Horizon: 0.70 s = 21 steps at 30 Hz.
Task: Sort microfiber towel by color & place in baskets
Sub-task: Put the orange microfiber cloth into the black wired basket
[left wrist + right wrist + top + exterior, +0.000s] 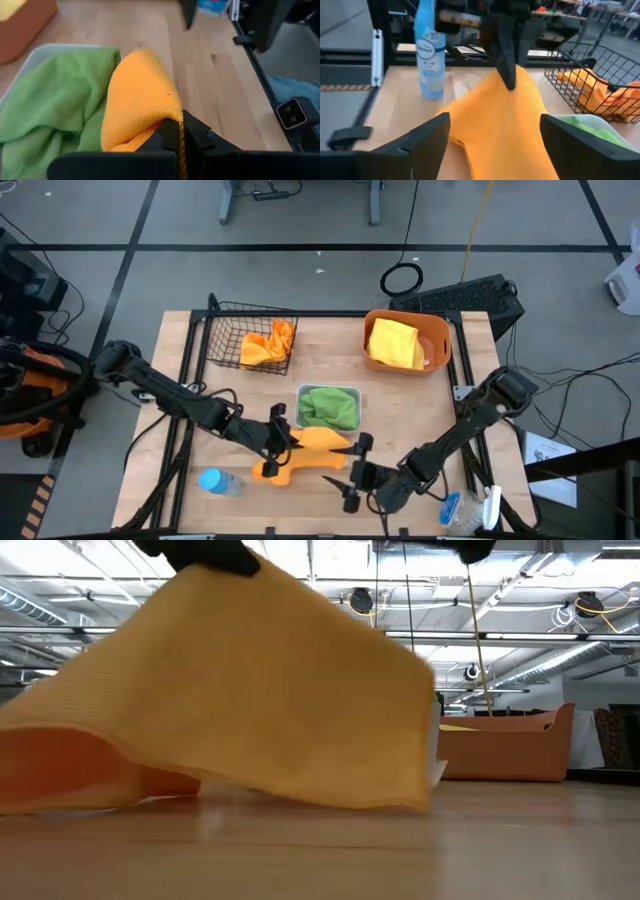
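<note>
Nearest the front edge of the surface (330, 350), a blue-capped bottle (214, 481) stands upright, just left of an orange towel (305, 452). A second bottle (452, 511) lies at the front right corner. The right end effector (352, 472) sits at the towel's right end with its fingers (422, 142) spread wide, one either side of the cloth and holding nothing. The left end effector (281, 432) has its fingers (197, 134) pinched together on a fold of the same towel, lifting that part so the cloth drapes down; its far end trails on the wood toward the first bottle. From table height the raised towel fills most of the view and hides nearly everything behind it.

The towel is a soft, finely ribbed orange-yellow cloth, creased where it is gripped.

Just behind it, touching or nearly so, is a white tray (328, 391) filled with crumpled green towels (330, 407). Farther back on the left, a black wire basket (222, 330) holds another orange towel (268, 345). Back right, an orange tub (438, 332) holds yellow towels (394, 343).

The surface is pale wood planking with black rails along its edges. Around it is grey floor with dark tape lines, cables and a coil of cord. Beyond the table, a hall ceiling with pipes and strip lights shows.
</note>
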Tool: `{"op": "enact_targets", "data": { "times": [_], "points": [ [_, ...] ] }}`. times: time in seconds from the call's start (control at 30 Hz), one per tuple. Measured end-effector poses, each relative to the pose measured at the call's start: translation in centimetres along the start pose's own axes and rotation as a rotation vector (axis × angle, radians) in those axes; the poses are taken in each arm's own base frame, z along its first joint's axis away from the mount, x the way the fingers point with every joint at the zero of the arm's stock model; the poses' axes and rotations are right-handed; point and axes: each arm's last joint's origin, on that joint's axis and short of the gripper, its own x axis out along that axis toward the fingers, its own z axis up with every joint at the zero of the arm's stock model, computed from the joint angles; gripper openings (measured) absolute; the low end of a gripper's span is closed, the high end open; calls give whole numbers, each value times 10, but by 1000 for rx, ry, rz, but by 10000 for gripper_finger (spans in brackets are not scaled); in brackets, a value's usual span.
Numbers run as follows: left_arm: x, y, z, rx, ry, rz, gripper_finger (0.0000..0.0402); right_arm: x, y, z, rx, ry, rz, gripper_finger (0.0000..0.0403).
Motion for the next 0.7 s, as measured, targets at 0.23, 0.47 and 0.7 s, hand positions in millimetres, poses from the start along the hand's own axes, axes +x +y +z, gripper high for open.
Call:
{"op": "enact_targets", "data": {
  "times": [0.23,0.47,0.7],
  "points": [
    [-3,-4,0,95,5,-48,3,15,-9,1,-2,-10,-42,329],
    [-4,-11,-1,205,-8,-84,3,30,-16,-4,69,51,70,329],
    [-4,-13,1,253,-31,-91,2,57,-20,-21,82,68,119,323]
  ]
}}
